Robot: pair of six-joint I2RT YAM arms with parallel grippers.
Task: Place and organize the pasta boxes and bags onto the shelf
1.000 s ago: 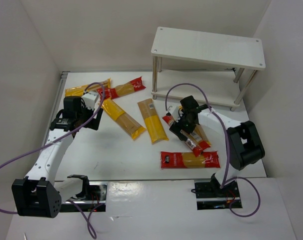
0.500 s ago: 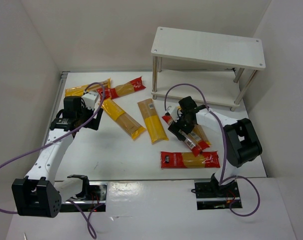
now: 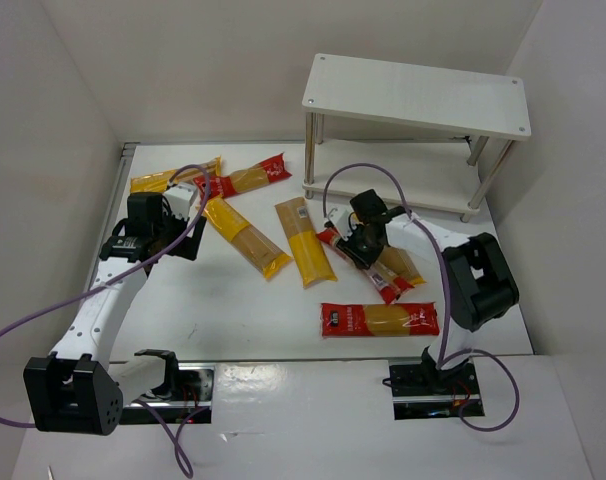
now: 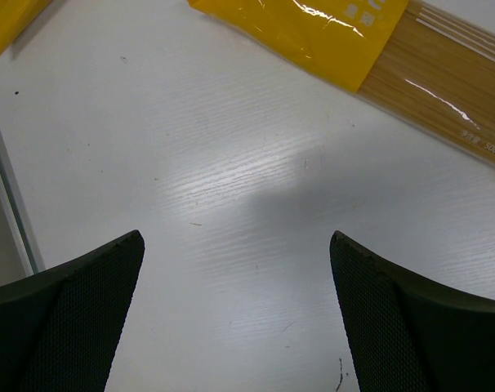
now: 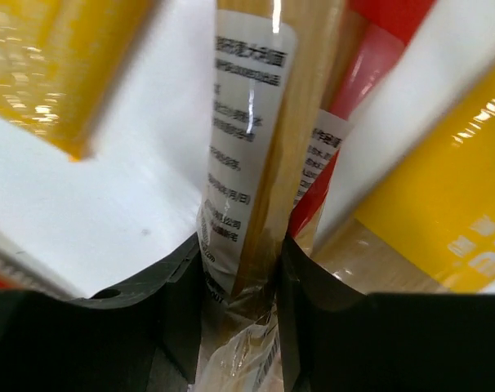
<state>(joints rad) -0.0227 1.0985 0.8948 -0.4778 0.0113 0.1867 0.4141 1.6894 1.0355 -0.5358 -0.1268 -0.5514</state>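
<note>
**Red packet pinched by right gripper, shelf not yet loaded**

The right gripper [image 5: 241, 273] is clamped on a red spaghetti packet [image 5: 249, 122]. The packet is pinched across its narrow width near its middle, likely so the limp bag can be lifted. It is found at centre right of the top view, just below the shelf [image 3: 415, 95]. The left gripper [image 4: 235, 241] is held wide over the table [image 4: 231, 163] with nothing gripped. A yellow packet [image 4: 313, 24] is seen at upper left.

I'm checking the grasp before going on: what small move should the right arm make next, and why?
Probably lift slightly: the right end effector is shut on the red packet, which lies beside a yellow packet on the table, short of the shelf.
</note>
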